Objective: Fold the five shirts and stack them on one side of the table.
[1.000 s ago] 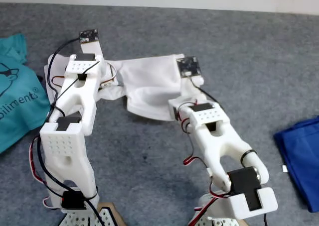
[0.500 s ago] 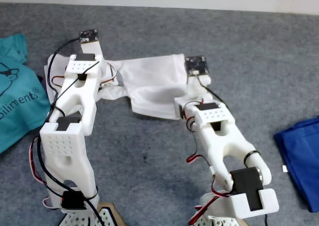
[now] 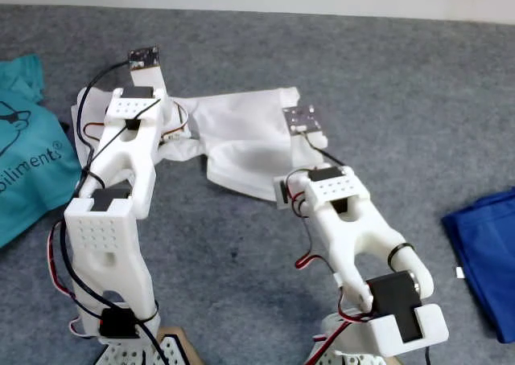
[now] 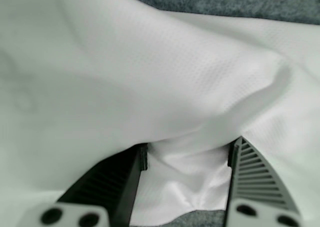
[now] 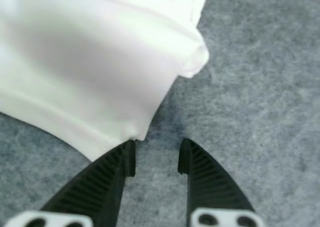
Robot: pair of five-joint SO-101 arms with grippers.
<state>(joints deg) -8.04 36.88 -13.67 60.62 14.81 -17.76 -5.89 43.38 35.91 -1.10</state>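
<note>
High view: we see a rumpled white shirt [image 3: 241, 136] at the far middle of the grey table [image 3: 402, 100]. The left arm [image 3: 133, 152] has its wrist over the shirt's left end, and the right arm [image 3: 346, 212] has its wrist over the shirt's near right edge. A teal shirt [image 3: 24, 164] lies at the left edge, right beside the white one, and a blue shirt [image 3: 487, 252] at the right edge, well apart from the white one.

Left wrist view: the left gripper [image 4: 189, 149] has its jaws wide apart, with a raised fold of the white shirt [image 4: 150, 77] between them.

Right wrist view: the right gripper [image 5: 156, 147] has its jaws a little apart over bare table [image 5: 260, 87]. One fingertip sits right at the hem of the white shirt [image 5: 95, 57], and we see no cloth between the jaws.
</note>
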